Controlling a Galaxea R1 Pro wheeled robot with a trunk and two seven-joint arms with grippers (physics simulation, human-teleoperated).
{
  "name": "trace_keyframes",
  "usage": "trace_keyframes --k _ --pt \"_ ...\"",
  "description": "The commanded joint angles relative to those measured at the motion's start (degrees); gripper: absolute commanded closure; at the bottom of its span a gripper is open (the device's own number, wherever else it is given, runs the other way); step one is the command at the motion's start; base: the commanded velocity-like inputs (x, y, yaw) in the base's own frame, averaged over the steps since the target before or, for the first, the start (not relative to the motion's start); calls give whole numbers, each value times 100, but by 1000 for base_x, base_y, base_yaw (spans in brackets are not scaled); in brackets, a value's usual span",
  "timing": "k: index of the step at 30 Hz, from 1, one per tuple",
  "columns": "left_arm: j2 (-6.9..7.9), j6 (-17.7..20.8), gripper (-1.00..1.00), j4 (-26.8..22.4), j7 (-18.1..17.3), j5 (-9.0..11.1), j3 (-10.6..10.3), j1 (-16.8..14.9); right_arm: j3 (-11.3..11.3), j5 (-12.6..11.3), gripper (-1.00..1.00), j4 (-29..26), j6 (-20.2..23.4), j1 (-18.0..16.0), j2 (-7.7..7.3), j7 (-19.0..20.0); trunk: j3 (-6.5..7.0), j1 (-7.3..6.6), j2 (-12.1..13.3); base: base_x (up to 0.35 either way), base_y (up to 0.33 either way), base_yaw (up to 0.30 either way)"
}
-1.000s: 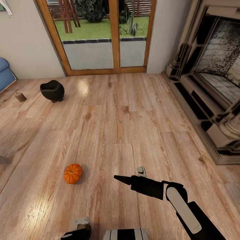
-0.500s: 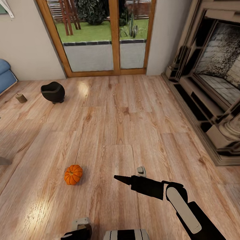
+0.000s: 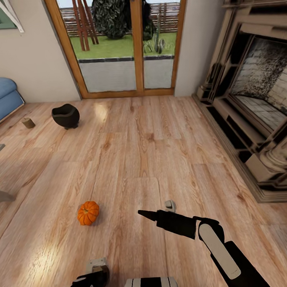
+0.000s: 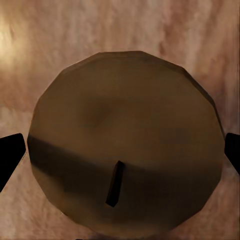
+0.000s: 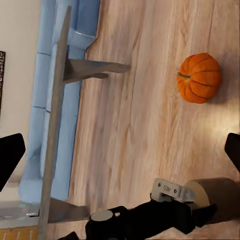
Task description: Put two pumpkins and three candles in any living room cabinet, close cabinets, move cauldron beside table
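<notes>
**Candle in our left gripper, pumpkin and cauldron on the floor**

We look down over a wooden floor [image 3: 152,160] toward a glass door [image 3: 125,43], with a stone fireplace [image 3: 259,99] at our right and a blue sofa [image 3: 2,98] at our left.

Our left gripper [image 3: 93,274] sits low at the near edge of the head view, clamped on a candle [image 4: 125,145]. In the left wrist view the candle's round olive-brown top and short dark wick lie between the two dark fingertips [image 4: 11,157], which press on opposite sides of it. The right wrist view shows this same candle as a beige cylinder held at the end of the left arm, near the floor.

Our right gripper [image 3: 143,213] reaches forward over the bare floor, holding nothing. In the right wrist view its fingertips [image 5: 10,155] stand wide apart.

One pumpkin [image 3: 88,213] rests on the floor, to the left of the right gripper and ahead of the left one. The cauldron [image 3: 66,116] stands on the floor farther off, near the door's left side. A second candle [image 3: 28,122] stands just left of the cauldron, close to the sofa
</notes>
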Motion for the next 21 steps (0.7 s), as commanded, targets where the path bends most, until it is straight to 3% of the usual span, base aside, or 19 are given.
trace_keyframes --k 1,4,6,7,10,12,13,17,21 --pt "3 56 100 -64 -1 13 4 1 0 -4 -100 -6 0 0 5 -287 23 -2 2 0 0 0" --pt "16 418 100 -353 -2 26 22 4 0 -26 -100 -36 0 0 10 -1101 89 -10 6 0 0 0" --pt "56 1057 100 -923 -13 40 62 5 9 -54 -100 -52 2 0 23 -1867 133 -15 8 0 0 0" --pt "86 1251 100 -1105 -14 44 100 5 15 -56 -100 -54 4 0 39 -1994 156 -18 10 0 0 0" --pt "213 1947 100 -1599 -233 60 396 5 36 -9 -100 -38 32 0 170 -2213 222 -25 14 0 0 0" --pt "247 2296 100 -1804 -513 59 573 5 38 -8 -100 -23 45 0 209 -2350 266 -31 16 0 0 0" --pt "277 2631 100 -2008 -852 48 744 5 33 -25 -100 -22 56 0 225 -2497 288 -33 18 0 0 0" --pt "514 3108 100 -2263 -1589 43 968 5 45 -58 -100 -51 51 0 239 -2649 377 -43 23 -9 0 0" --pt "621 3288 100 -2311 -1841 51 1027 5 57 -41 -100 -24 21 0 241 -2680 466 -54 28 -191 0 0"
